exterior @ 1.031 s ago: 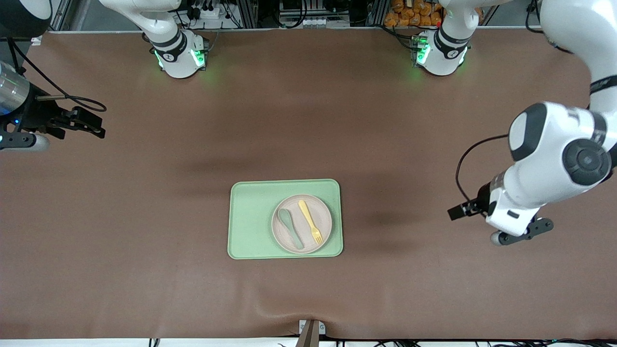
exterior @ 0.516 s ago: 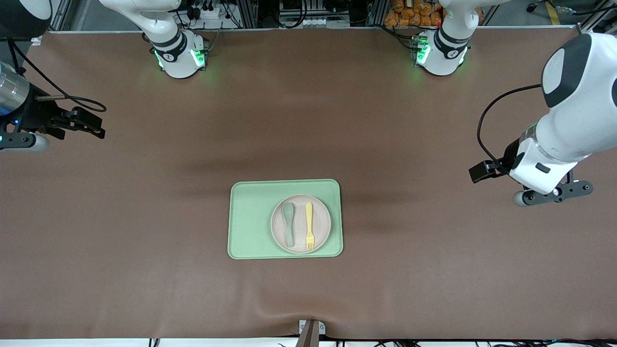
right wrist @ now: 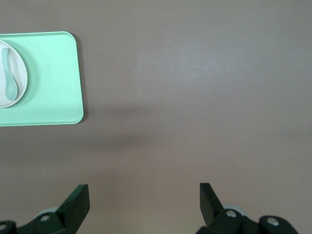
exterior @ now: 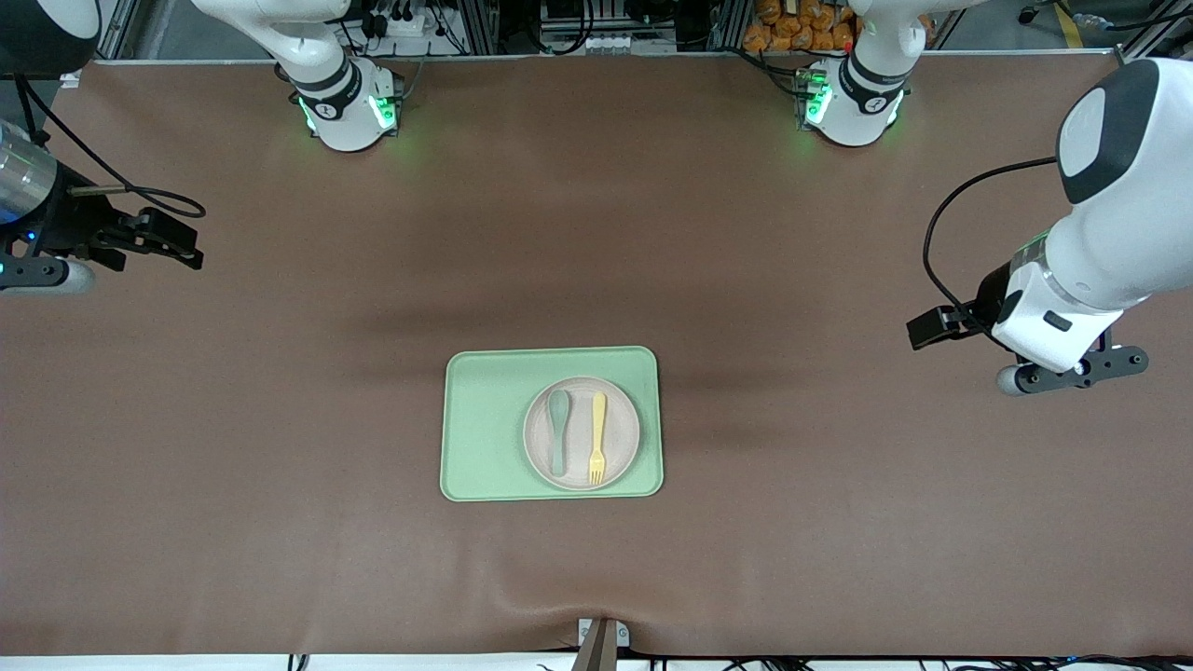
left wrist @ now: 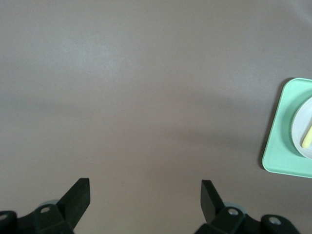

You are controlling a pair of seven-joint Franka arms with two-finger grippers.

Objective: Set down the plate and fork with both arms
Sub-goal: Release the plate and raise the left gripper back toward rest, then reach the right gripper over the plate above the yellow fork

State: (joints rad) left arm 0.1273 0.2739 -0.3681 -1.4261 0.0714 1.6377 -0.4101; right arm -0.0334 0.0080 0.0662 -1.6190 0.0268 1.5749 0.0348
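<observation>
Tray (exterior: 485, 429): holds plate (exterior: 620, 410) bearing fork (exterior: 597, 438) beside spoon (exterior: 558, 431). Left gripper (left wrist: 145, 204), right gripper (right wrist: 144, 204): well off tray, spread apart, empty.

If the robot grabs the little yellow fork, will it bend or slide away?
The fork looks like thin, molded plastic, so it is probably stiff and light. It lies flat on the smooth plate beside the spoon, so a nudge would likely make it skid rather than roll.
</observation>
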